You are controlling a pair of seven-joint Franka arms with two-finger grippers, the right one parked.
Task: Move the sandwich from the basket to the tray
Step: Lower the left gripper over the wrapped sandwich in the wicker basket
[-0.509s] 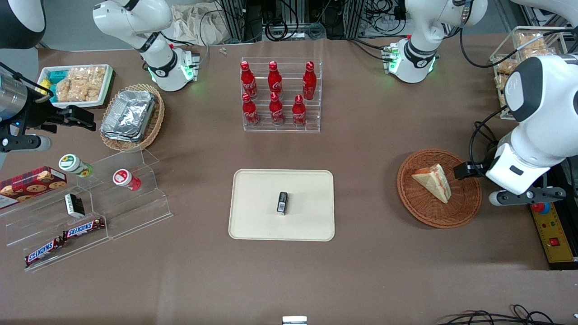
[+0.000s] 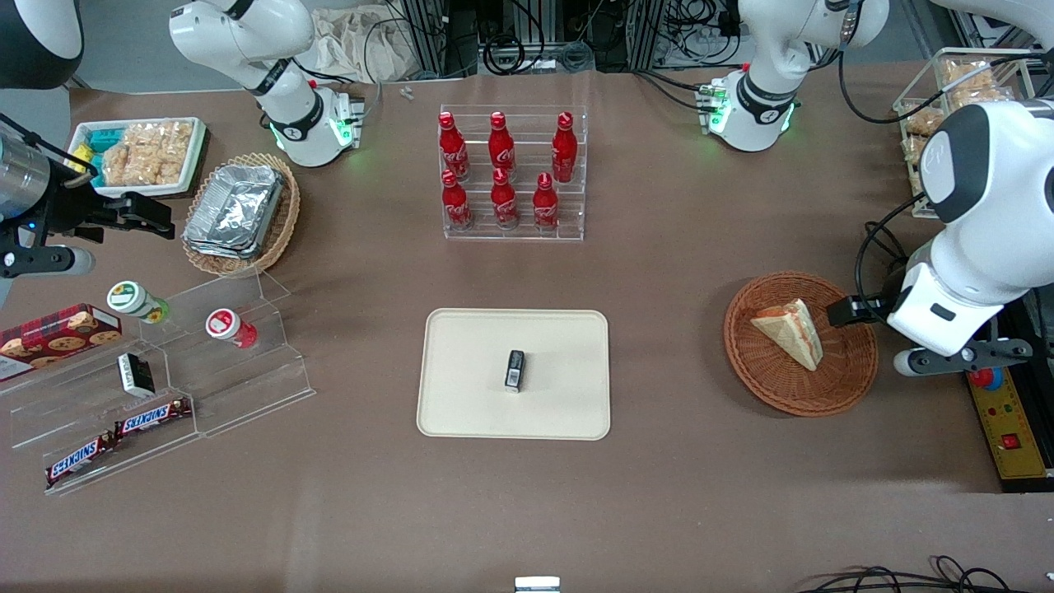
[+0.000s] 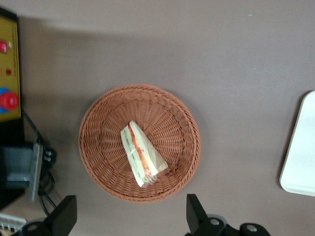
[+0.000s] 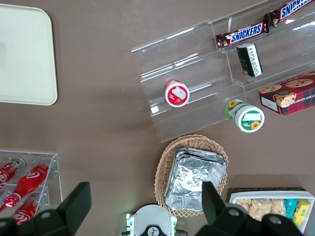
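The sandwich (image 2: 789, 332), a pale bread wedge with red and green filling at its edge, lies in the round reddish-brown basket (image 2: 790, 402) toward the working arm's end of the table. My left gripper (image 2: 843, 312) hovers over the basket's rim on the working arm's side, open and empty. In the left wrist view the sandwich (image 3: 141, 153) lies in the middle of the basket (image 3: 98, 142), and the gripper (image 3: 130, 221) has its dark fingertips (image 3: 196, 211) spread wide, just outside the rim. The cream tray (image 2: 469, 403) lies mid-table, and its edge shows in the left wrist view (image 3: 300, 152).
A small black packet (image 2: 515, 369) lies on the tray. A clear rack of red bottles (image 2: 512, 173) stands farther from the camera than the tray. A yellow control box (image 2: 1009, 428) sits beside the basket at the table edge. A snack shelf (image 2: 165, 371) stands toward the parked arm's end.
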